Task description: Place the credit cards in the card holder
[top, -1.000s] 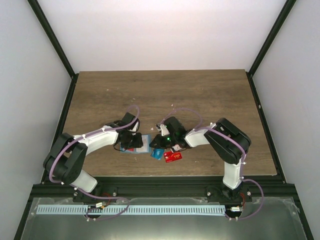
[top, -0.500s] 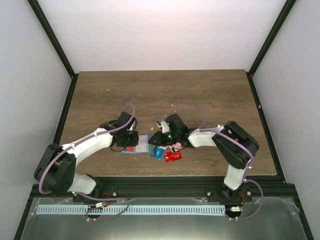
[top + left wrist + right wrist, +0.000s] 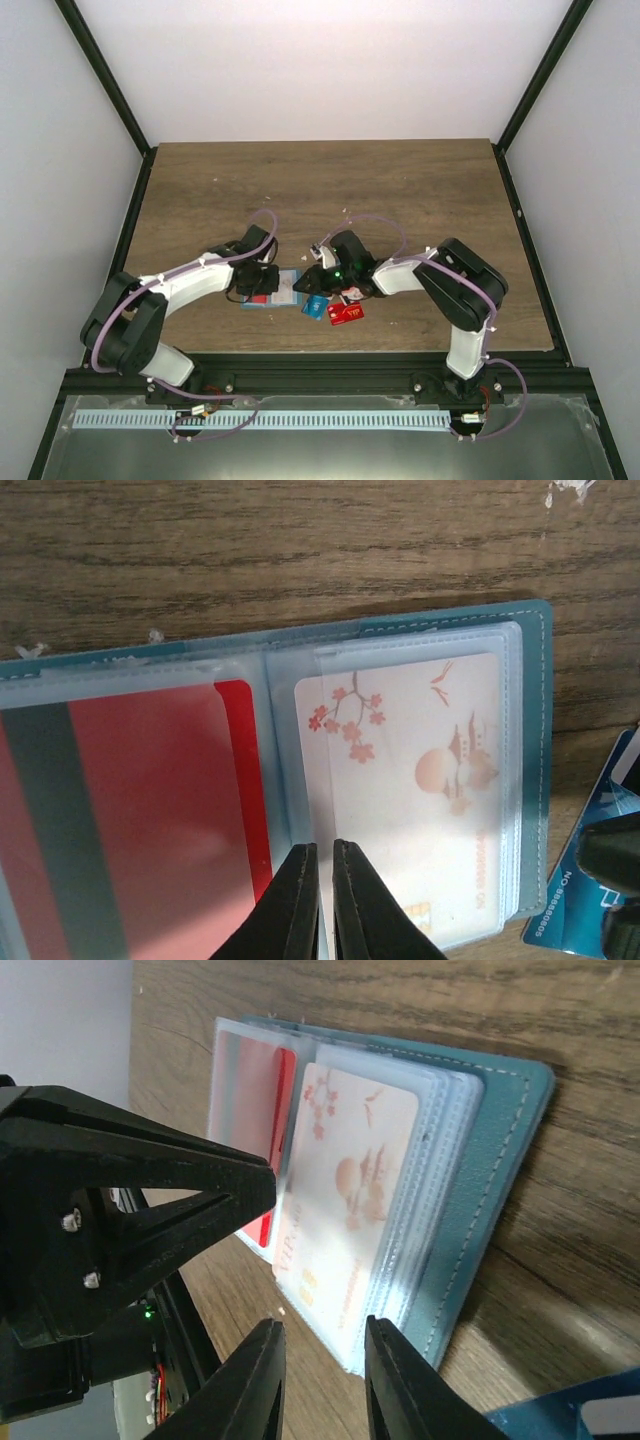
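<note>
The card holder [image 3: 287, 291] lies open on the table, teal cover down, clear sleeves up. In the left wrist view a red card [image 3: 140, 820] sits in its left sleeve and a white card with blossoms [image 3: 420, 780] in its right sleeve. My left gripper [image 3: 324, 852] is shut, its tips over the holder's middle fold. My right gripper [image 3: 324, 1338] is open and empty, its tips at the near edge of the holder [image 3: 480, 1180] by the white card [image 3: 350, 1190]. A blue card [image 3: 316, 306] and a red card [image 3: 346, 314] lie loose to the right.
The left gripper's black body [image 3: 120, 1210] fills the left side of the right wrist view, close to my right fingers. The blue card's corner shows in the left wrist view [image 3: 585, 905]. The table's front edge [image 3: 300, 352] runs just below the cards.
The left arm's elbow swung out to the left and has come back in. Both grippers stay at the holder. The cards have not moved.
</note>
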You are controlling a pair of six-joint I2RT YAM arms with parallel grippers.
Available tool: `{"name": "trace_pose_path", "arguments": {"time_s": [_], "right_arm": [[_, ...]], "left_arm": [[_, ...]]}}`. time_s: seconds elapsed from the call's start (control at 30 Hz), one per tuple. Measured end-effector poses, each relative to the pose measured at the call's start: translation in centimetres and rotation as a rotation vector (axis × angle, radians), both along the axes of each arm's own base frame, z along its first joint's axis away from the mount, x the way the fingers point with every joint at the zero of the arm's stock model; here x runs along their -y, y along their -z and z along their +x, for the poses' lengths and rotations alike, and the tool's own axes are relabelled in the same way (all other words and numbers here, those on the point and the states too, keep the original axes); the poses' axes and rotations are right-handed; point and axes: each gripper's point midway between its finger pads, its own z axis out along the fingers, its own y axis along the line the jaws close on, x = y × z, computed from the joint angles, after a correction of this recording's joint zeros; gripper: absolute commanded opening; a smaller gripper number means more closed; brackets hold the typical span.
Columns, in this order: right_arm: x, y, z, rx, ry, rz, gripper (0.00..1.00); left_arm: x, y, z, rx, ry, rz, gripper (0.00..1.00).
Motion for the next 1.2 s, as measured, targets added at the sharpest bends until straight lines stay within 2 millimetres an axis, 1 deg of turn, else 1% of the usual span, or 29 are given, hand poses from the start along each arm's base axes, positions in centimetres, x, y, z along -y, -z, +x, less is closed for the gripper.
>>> {"name": "trace_pose_path", "arguments": {"time_s": [0.17, 0.3, 0.57, 0.73, 1.0, 1.2], "right_arm": [[0.0, 0.9, -0.1, -0.021, -0.002, -0.012, 0.27], [-0.3, 1.1, 0.2, -0.025, -0.001, -0.013, 0.28], [-0.8, 0.9, 0.5, -0.02, -0.007, 0.0, 0.29], [-1.0, 1.2, 0.7, -0.031, -0.007, -0.001, 0.3], [-1.2, 1.5, 0.7, -0.046, -0.011, -0.004, 0.34], [-1.5, 1.4, 0.5, -0.058, -0.022, 0.01, 0.35]], "left_arm": [[0.1, 0.8, 0.0, -0.005, 0.004, 0.001, 0.06], [0.1, 1.6, -0.1, -0.018, 0.006, 0.004, 0.04], [0.6, 1.6, 0.3, -0.004, 0.011, -0.018, 0.04], [0.6, 1.6, 0.3, -0.003, 0.012, -0.02, 0.04], [0.7, 1.7, 0.3, 0.0, 0.012, -0.024, 0.04], [0.7, 1.7, 0.3, 0.002, 0.012, -0.028, 0.04]]}}
